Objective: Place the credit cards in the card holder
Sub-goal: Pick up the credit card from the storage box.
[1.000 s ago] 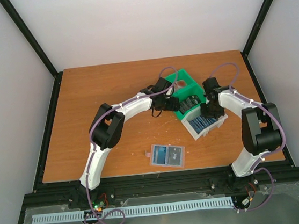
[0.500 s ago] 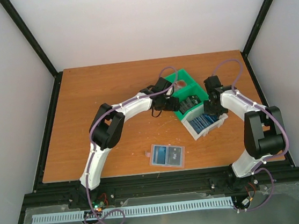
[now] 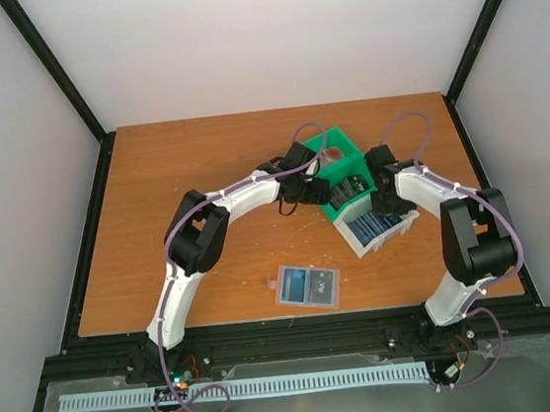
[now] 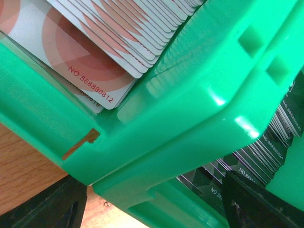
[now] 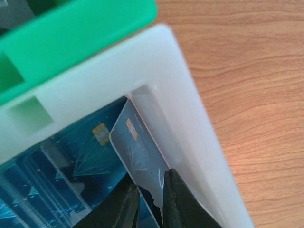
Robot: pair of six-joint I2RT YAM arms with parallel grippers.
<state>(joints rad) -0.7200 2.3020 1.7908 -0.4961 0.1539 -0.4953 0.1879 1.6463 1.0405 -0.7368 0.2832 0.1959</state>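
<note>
**Right claw closes in on a blue card at the tray's white end**

Since a second ago the right gripper point(image 5: 149, 195) has shifted toward 9 o'clock over the tray's white compartment point(image 5: 190, 118) and narrowed. Its jaws are now closing around the edge of one blue card point(image 5: 137, 152), which tilts against the white wall crowding it at 3 o'clock. The left gripper point(image 3: 313, 190) has not moved. Its jaws are wide and straddle a wall of the green tray point(image 4: 199, 95), with red-and-white cards point(image 4: 85, 52) on one side and dark cards point(image 4: 268, 147) on the other. The card holder point(image 3: 307, 287) lies flat at 6 o'clock, well apart from both.
</note>
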